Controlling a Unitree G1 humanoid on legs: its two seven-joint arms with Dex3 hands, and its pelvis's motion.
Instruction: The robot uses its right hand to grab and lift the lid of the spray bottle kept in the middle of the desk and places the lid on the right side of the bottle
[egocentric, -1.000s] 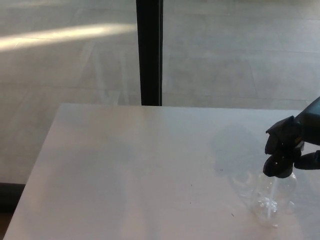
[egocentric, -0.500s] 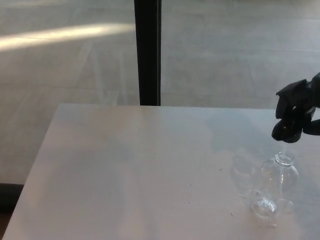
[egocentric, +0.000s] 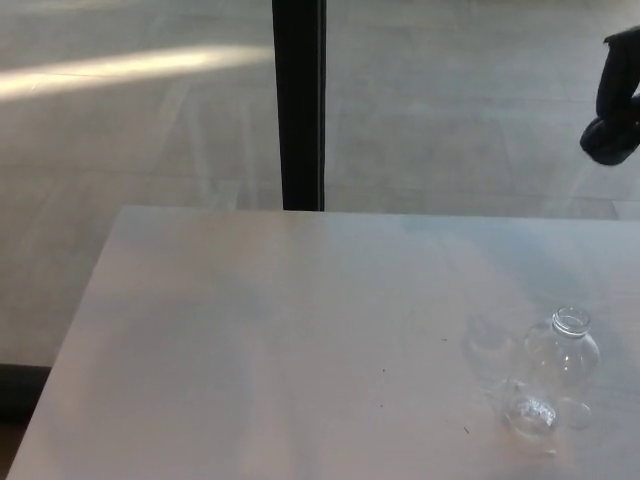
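A clear plastic spray bottle (egocentric: 556, 368) stands on the white desk (egocentric: 300, 340) at the near right, and its neck (egocentric: 571, 320) is bare. My right hand (egocentric: 614, 98) is high above and behind the bottle at the picture's top right edge, partly cut off. It is closed around a dark lump that I take for the black spray lid, which hardly stands out from the black fingers. No tube shows below the hand. My left hand does not show.
A black vertical post (egocentric: 299, 100) rises behind the desk's far edge. Beyond it lies a grey floor with a bright streak of light (egocentric: 130, 68). The desk's left edge runs diagonally toward the near left corner.
My right hand has risen from the bottle's top, up and to the right, with the lid. The bottle's neck now stands bare. The bottle has stayed in place.
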